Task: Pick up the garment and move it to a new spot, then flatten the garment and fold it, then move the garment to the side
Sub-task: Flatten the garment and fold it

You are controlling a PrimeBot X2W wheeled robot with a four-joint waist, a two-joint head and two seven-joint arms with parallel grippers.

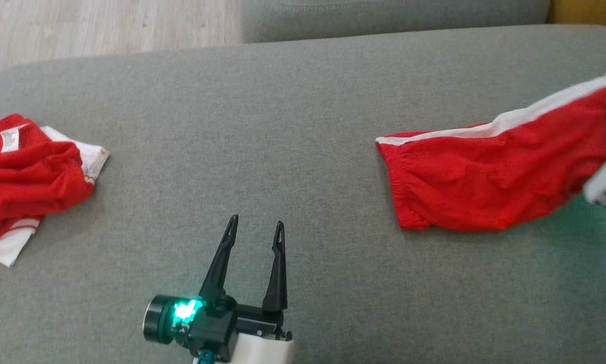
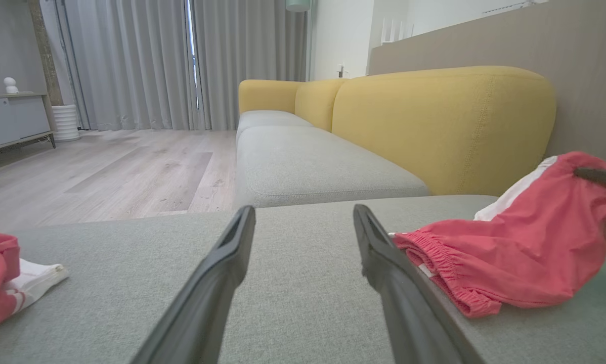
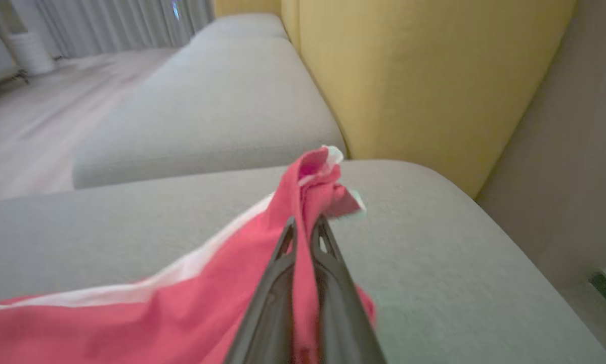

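Right gripper [image 3: 305, 225] has its two fingers pressed together on a bunched red-and-white corner of the garment [image 1: 485, 177]. That end is held raised, while the elastic waistband end lies on the grey sofa seat [image 1: 283, 126]. In the head view this gripper is blurred and cut off by the right edge. Left gripper [image 1: 256, 221] hovers over bare seat with fingers spread apart, holding nothing. A second red and white garment [image 1: 25, 177] lies crumpled at the far left, partly cropped.
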